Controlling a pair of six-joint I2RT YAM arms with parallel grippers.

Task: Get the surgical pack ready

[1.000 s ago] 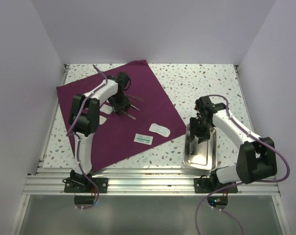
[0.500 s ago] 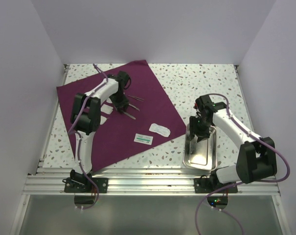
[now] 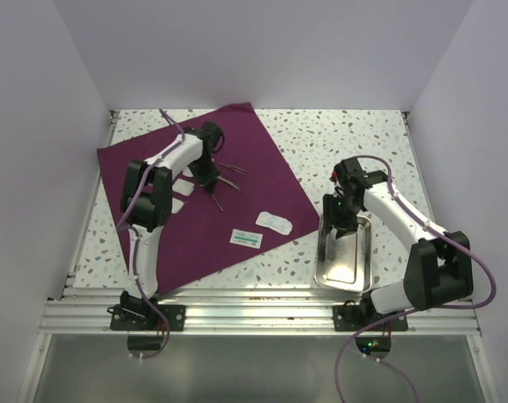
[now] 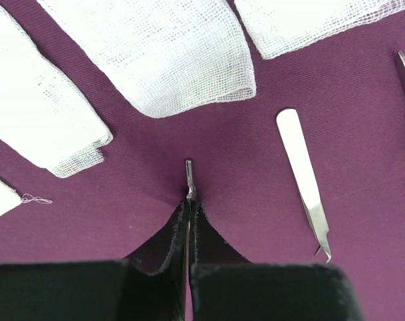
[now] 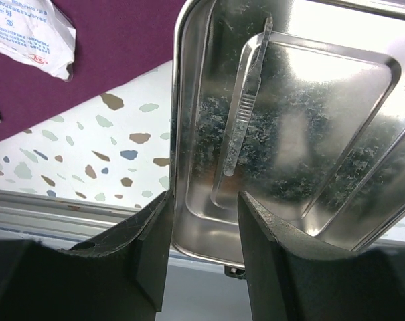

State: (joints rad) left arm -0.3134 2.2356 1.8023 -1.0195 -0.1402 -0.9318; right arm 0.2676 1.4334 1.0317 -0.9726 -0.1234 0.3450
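Left gripper [image 4: 189, 208] pinched on a thin tool [image 4: 189, 175], just turned on the purple cloth [image 4: 242, 174] | right gripper [image 5: 203, 200], fingers apart, moved over tray [image 5: 177, 100] edge | tray beside cloth, ready to pull.

The table [image 3: 354, 138] is a white slab flecked all over with grey and brown chips, and an aluminium rail [image 3: 254, 317] runs along its near edge. A large dark purple square cloth [image 3: 254, 159] lies spread on it, turned cornerwise like a diamond. Just beside the cloth's right corner is a shiny rectangular steel tray [image 3: 342, 273], set lengthwise from near to far. Whether the tray lies quite flat cannot be told. Speckled top shows right of the cloth.
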